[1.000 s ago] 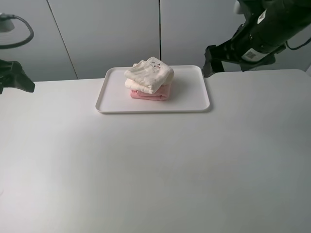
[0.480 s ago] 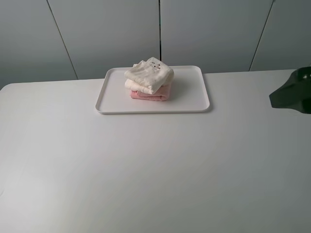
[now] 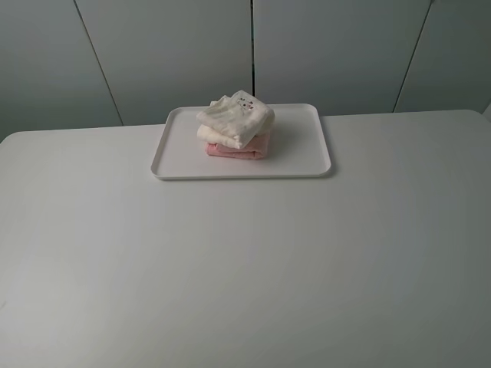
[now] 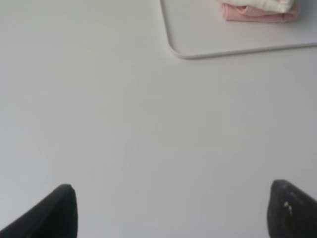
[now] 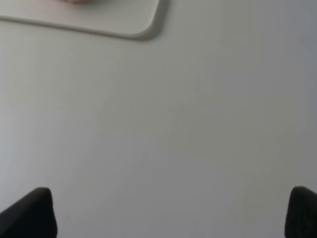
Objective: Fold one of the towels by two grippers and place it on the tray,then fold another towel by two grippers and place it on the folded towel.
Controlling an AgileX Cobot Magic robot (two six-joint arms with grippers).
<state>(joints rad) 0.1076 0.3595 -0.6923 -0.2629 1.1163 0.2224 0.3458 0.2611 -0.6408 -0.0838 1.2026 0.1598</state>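
The white tray (image 3: 307,149) lies at the back middle of the table. On it the pale pink towel (image 3: 239,149) rests folded, and the cream-white towel (image 3: 236,119) sits folded on top, its small dark mark facing up. Neither arm shows in the exterior high view. The left wrist view has my left gripper (image 4: 171,210) open over bare table, with the tray's corner (image 4: 178,49) and the pink towel (image 4: 257,14) far ahead. My right gripper (image 5: 171,213) is open too, empty, with a tray corner (image 5: 148,27) beyond it.
The white table (image 3: 245,268) spreads wide in front of the tray. Grey wall panels (image 3: 169,54) stand just behind the table's back edge.
Both arms have drawn back out of the exterior high view, the left one first, then the right one off the right edge. The towels and tray have not moved.
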